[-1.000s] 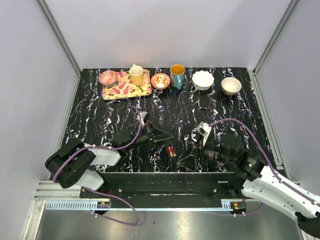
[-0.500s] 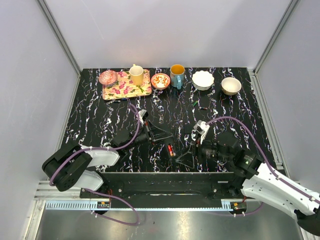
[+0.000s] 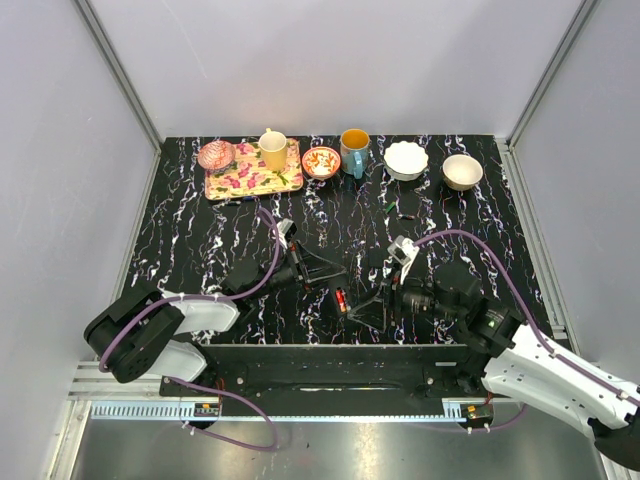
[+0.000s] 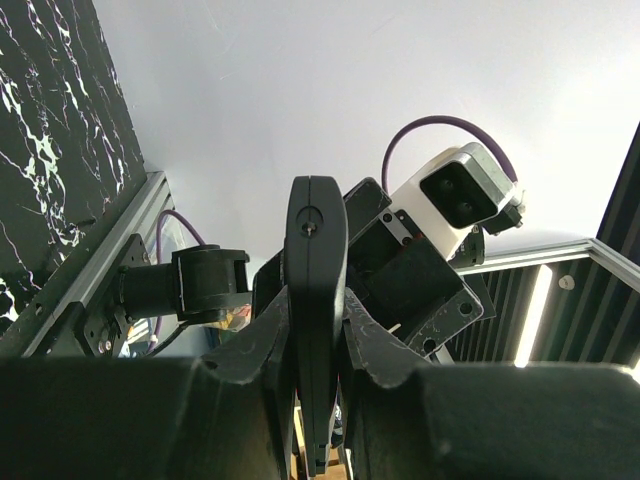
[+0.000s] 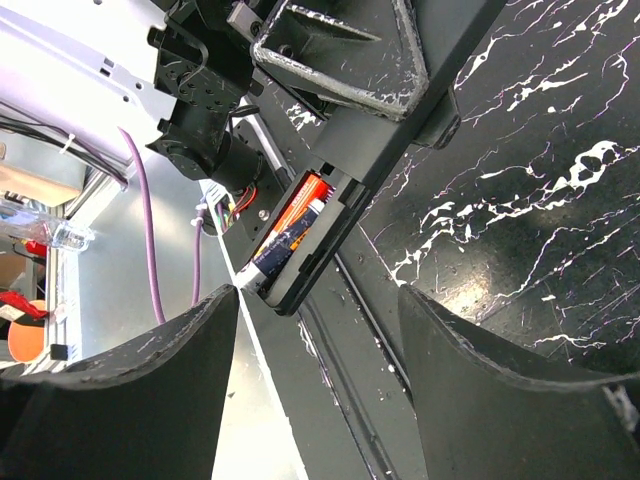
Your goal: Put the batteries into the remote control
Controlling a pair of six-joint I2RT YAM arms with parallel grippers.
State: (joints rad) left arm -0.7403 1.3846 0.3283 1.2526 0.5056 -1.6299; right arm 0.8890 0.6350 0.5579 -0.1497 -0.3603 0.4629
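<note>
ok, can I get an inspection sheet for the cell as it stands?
surface: black marbled table
job's things: remote clamped in left gripper; two batteries in its open bay
clutter: tray with pink bowl and yellow cup; red bowl, mug, white bowl and cream bowl along the back; small bits mid-table, too small to tell
grippers: left gripper shut on remote; right gripper open, facing the bay
cables: purple cables looping off both arms
surroundings: grey walls, metal frame posts
</note>
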